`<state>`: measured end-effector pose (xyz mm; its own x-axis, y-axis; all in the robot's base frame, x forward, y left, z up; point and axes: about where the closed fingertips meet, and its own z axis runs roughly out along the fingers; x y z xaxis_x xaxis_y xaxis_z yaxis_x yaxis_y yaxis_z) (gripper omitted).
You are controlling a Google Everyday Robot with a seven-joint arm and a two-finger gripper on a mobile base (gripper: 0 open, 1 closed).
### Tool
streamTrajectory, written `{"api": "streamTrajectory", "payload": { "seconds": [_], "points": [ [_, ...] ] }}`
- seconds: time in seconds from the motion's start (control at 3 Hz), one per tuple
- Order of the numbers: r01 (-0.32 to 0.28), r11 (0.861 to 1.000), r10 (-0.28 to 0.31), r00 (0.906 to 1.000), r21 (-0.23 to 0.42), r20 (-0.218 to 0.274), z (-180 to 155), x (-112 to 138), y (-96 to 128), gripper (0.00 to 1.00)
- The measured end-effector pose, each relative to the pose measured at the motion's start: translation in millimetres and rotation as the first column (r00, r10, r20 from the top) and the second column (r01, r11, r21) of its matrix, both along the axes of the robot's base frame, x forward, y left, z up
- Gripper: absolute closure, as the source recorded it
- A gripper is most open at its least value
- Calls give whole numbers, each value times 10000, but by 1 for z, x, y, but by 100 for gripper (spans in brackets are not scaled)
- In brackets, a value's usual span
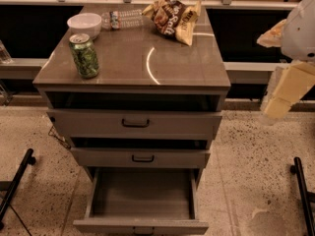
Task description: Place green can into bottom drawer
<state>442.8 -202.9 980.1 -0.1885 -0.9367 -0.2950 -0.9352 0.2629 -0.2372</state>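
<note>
Slim green leafy-patterned drink can point(84, 56) stands upright on the grey bench top point(162, 58), near its front-left corner, an easy side reach. Deep grey bottom drawer point(142, 198) of the bench stands open, ready to receive it. My tool point(284, 95) hangs off the bench's right side, well apart from the can. Its grip is open. I judge the approach just begun.

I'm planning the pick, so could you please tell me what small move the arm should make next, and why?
Probably swing the tool, right of the cabinet, leftward to the green can: it stands ungrasped on the top's front-left, and the bottom drawer is already open.
</note>
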Motion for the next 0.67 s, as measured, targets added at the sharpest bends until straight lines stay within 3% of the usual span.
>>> {"api": "streamTrajectory", "payload": {
  "seconds": [0.33,0.67],
  "points": [
    [-964,9795,936,9953,1771,239,-3,17,53,0],
    [-1858,9098,1549,9816,3711,1116,1,33,127,0]
  ]
}}
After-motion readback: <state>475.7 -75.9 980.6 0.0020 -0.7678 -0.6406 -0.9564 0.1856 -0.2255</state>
